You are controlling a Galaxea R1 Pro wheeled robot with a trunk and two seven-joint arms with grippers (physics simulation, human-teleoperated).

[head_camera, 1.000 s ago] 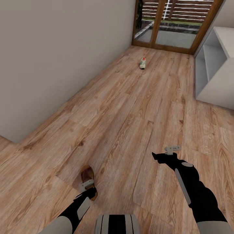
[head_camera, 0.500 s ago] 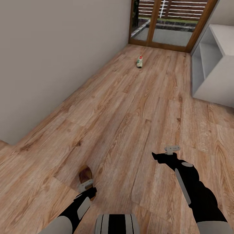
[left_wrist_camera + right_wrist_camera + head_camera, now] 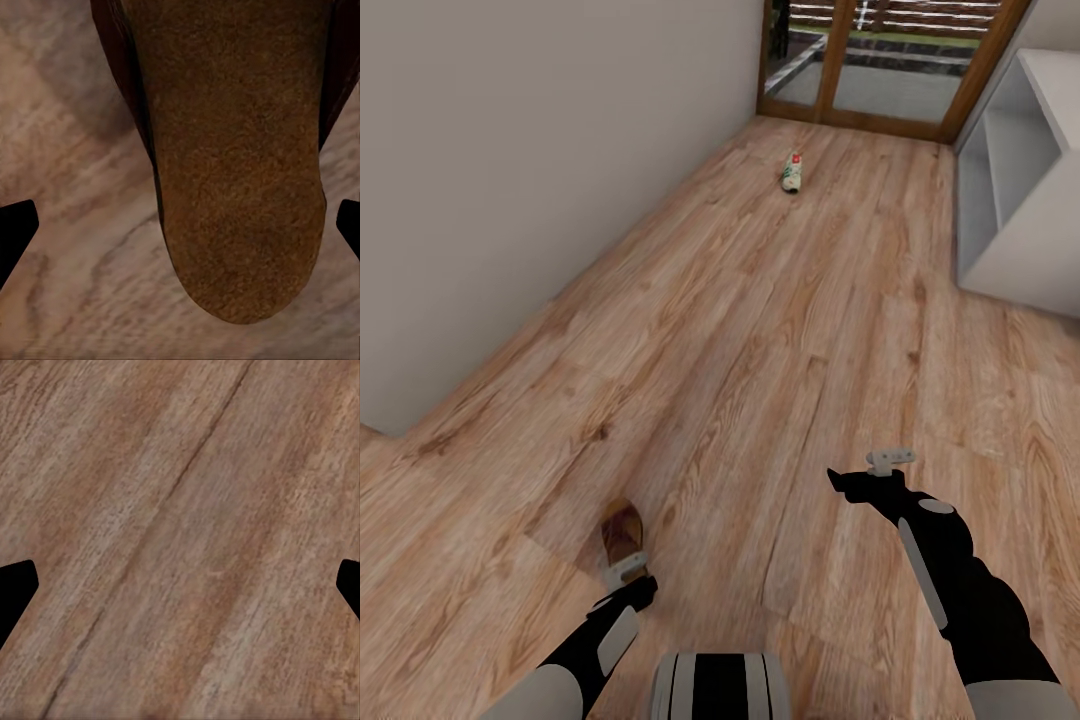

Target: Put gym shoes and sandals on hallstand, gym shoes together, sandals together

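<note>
One dark brown sandal (image 3: 621, 532) lies on the wood-plank corridor floor (image 3: 760, 330) just ahead of my base. My left gripper (image 3: 631, 586) hangs over its near end. In the left wrist view the tan footbed of the sandal (image 3: 232, 157) spreads below my open left gripper (image 3: 180, 229), with one black fingertip at each side and no contact. One white gym shoe (image 3: 792, 172) with a red heel patch lies far ahead near the glass door. My right gripper (image 3: 846, 484) is open over bare floor (image 3: 180, 510). The other shoe and the other sandal are out of view.
A grey wall (image 3: 510, 180) runs along the left. A wood-framed glass door (image 3: 880, 60) closes the far end. A pale white open-fronted unit (image 3: 1015, 230) stands at the right; no wall shelves show above it here. Bare floor stretches between me and the shoe.
The whole view has shifted a little as the robot moved. Both arms keep their pose and both grippers stay open. The sandal still lies on the floor under the left gripper.
</note>
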